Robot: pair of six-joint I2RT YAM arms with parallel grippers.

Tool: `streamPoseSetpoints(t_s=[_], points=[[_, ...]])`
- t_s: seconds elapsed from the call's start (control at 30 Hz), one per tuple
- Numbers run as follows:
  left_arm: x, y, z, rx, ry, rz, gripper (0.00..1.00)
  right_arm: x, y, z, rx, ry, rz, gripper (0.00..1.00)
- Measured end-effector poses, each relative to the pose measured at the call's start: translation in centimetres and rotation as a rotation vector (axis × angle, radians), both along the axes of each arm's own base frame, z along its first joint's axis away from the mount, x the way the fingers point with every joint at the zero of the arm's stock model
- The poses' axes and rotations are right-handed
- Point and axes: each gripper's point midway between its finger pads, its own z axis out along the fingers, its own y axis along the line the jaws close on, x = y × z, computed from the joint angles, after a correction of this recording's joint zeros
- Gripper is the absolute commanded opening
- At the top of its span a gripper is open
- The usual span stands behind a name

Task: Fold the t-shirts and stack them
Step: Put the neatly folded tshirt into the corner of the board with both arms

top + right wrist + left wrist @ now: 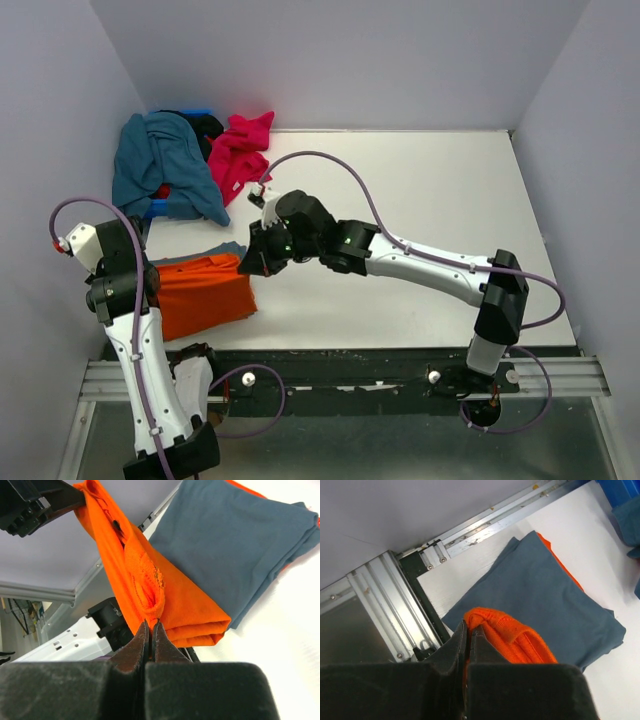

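Grey walls box in a white bench [430, 190] on three sides; aluminium rail [340, 378] runs along the near edge

Orange t-shirt [205, 290] is at the near-left corner, close to the left wall and the rail. Both arms hold it. Left gripper [468, 632]: jaws pressed together on a bunched orange fold. Right gripper [150, 630]: jaws pinching another fold, just below a ribbed band with a frayed edge. Between the two grips the cloth is raised off the bench and runs as a sloping band in the right wrist view

Under it the slate blue-grey t-shirt [540, 595] lies folded flat on the bench, one corner pointing toward the rail. A thin orange strip shows along its far edge; cannot tell if that is the same shirt

Far-left corner: teal t-shirt [160, 165] and magenta-pink t-shirt [240, 150] heaped loose over a blue bin [155, 208], with something black among them. The heap lies apart from the folded blue-grey one

Room: white surface shows from the right gripper across centre and right, up to the far and right walls, with the right forearm slanting over it. Left side is tight, with the left arm, wall, rail and shirts all near each other
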Motion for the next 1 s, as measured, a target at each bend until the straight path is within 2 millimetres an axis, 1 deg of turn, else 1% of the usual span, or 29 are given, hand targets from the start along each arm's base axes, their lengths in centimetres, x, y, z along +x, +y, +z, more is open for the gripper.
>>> streamPoseSetpoints(t_s=[0.1, 0.23, 0.47, 0.6, 0.73, 0.83, 1.0], points=[[-0.9, 0.3, 0.3, 0.025, 0.003, 0.033, 0.0, -0.9, 0.4, 0.2, 0.009, 0.003, 0.018, 0.01], [-1.8, 0.9, 0.7, 0.058, 0.006, 0.073, 0.0, -1.9, 0.9, -0.1, 0.008, 0.013, 0.037, 0.01], [-1.4, 1.3, 0.2, 0.059, 0.038, 0.084, 0.0, -1.9, 1.3, -0.4, 0.011, 0.029, 0.029, 0.01], [-1.0, 1.5, -0.5, 0.054, 0.06, 0.084, 0.0, -1.4, 1.7, -1.4, -0.007, 0.03, 0.016, 0.01], [-0.5, 2.2, -0.4, 0.078, 0.07, 0.1, 0.0, -0.6, 2.8, -2.2, -0.029, 0.033, 0.001, 0.01], [0.2, 2.6, -0.7, 0.086, 0.077, 0.103, 0.0, 0.0, 3.4, -2.9, -0.048, 0.035, -0.013, 0.01], [1.2, 3.1, -2.0, 0.081, 0.105, 0.099, 0.0, 1.0, 3.8, -3.4, -0.072, 0.036, -0.04, 0.01]])
